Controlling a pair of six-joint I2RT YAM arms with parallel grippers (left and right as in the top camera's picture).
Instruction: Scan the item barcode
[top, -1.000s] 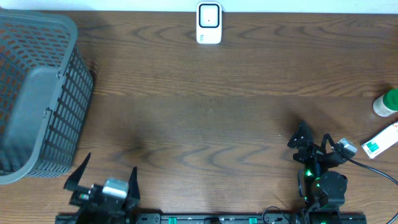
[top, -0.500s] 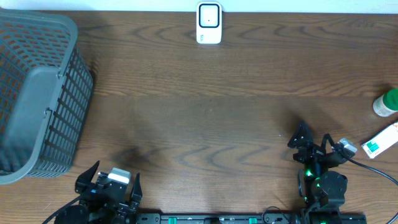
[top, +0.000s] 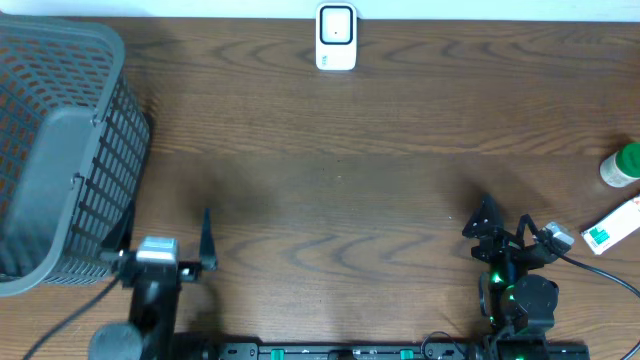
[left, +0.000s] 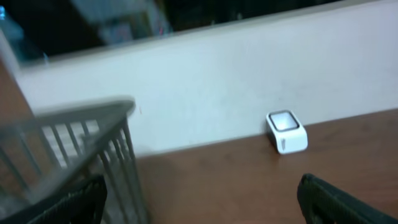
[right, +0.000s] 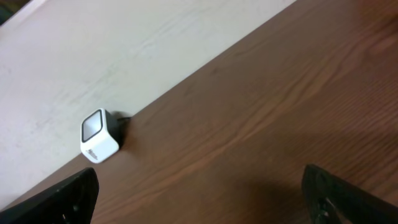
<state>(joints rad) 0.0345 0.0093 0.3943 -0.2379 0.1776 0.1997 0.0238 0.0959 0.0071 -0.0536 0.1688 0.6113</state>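
**1. Reference.** Clock directions are read on the overhead view: 12 o'clock is the far edge of the table (top: 330, 130), and 6 o'clock is my base.

**2. Left claw.** My left claw (top: 165, 232) hangs at 7 o'clock, just beside the near right corner of the grey basket (top: 60, 150). It is released: the jaws stand wide and grip nothing. In the left wrist view, which is blurred, my fingertips (left: 74, 202) show at the two bottom corners. Bare wood lies between them and the basket wall rises on the left.

**3. Right claw.** My right claw (top: 508, 232) sits at 5 o'clock. It is also released, with the jaws wide and nothing held. The right wrist view shows only wood between the two fingertips (right: 62, 199).

**4. Scanner.** The white scanner (top: 335, 38) stands at 12 o'clock against the far edge, well apart from both claws. Its pale window shows in both wrist views.

**5. Items.** A white box with a teal label (top: 612, 228) lies at 3 o'clock on the right edge, partly cut off by the frame. It is near my right claw but untouched. A green-capped bottle (top: 622, 165) stands close by at the box's 12 o'clock, apart from it. Both are well apart from the scanner. Any barcode on either is too small to make out.
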